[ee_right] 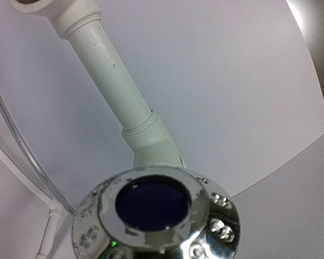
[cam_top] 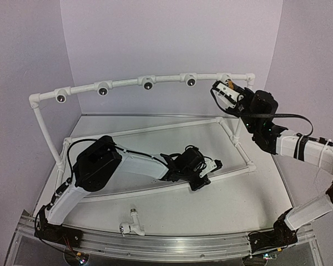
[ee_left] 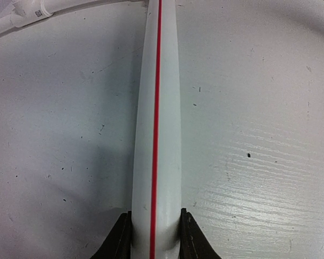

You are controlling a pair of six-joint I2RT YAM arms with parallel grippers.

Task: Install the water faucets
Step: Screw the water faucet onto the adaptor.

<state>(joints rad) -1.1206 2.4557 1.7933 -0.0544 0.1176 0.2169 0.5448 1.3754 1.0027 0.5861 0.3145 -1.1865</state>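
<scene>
Since right tool is clenched on the yellow-orange plastic tap by the dark round end socket, a tilted entry could jam it. Left tool clamps the red-striped white pipe; white plastic tap lies on the worktop.

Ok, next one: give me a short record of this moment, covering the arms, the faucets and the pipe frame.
left gripper: jaws shut on the front base rail, a white red-striped pipe
right gripper: raised at the right end of the upper rail, jaws shut
orange piece: small, at the right gripper's tip; whether held is unclear
white faucet: loose on the table, near edge, between the arm bases
sockets: four dark ones along the upper rail, no faucet in them
</scene>
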